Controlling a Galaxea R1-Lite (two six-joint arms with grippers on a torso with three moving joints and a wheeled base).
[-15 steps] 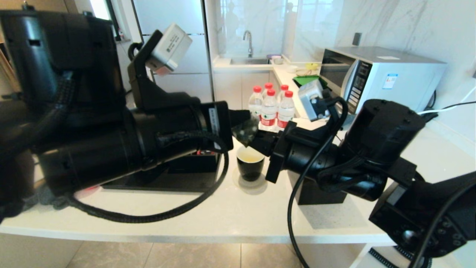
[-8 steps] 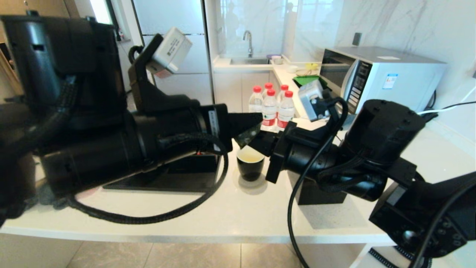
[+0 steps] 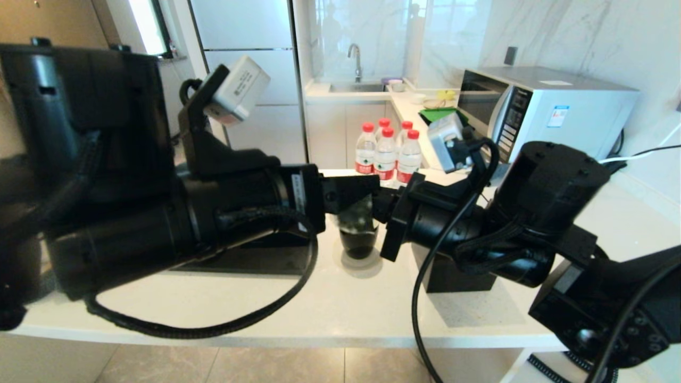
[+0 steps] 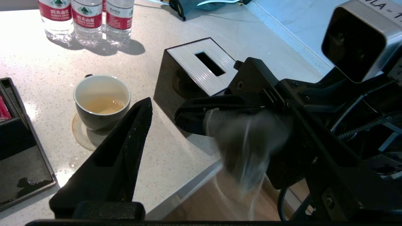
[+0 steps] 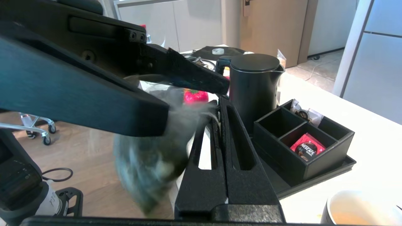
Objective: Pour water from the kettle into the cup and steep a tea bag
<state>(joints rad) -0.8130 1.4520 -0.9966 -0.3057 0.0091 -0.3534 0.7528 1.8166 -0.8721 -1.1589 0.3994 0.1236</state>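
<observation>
The tea bag (image 3: 357, 219) hangs blurred and swinging from my right gripper (image 3: 375, 205), which is shut on its top edge. It hangs just above and in front of the cup (image 3: 359, 242). In the left wrist view the cup (image 4: 102, 100) holds only yellowish water (image 4: 103, 106), and the tea bag (image 4: 248, 150) dangles apart from it. My left gripper (image 3: 354, 192) is open, its fingers (image 4: 132, 131) spread on either side of the bag. In the right wrist view the tea bag (image 5: 150, 157) hangs beside the right gripper (image 5: 216, 105). The kettle (image 5: 254, 88) stands behind, on the tray.
A black tray (image 5: 329, 175) carries a divided box with a red packet (image 5: 303, 150). A black tissue box (image 4: 201, 62) stands right of the cup. Several bottles (image 3: 385, 149) and a microwave (image 3: 532, 106) are at the back. The counter's front edge (image 3: 330, 340) is near.
The left gripper has opened and shifted slightly down. The tea bag has dropped from between the two grippers and now swings lower, before the cup. The right arm has held still.
</observation>
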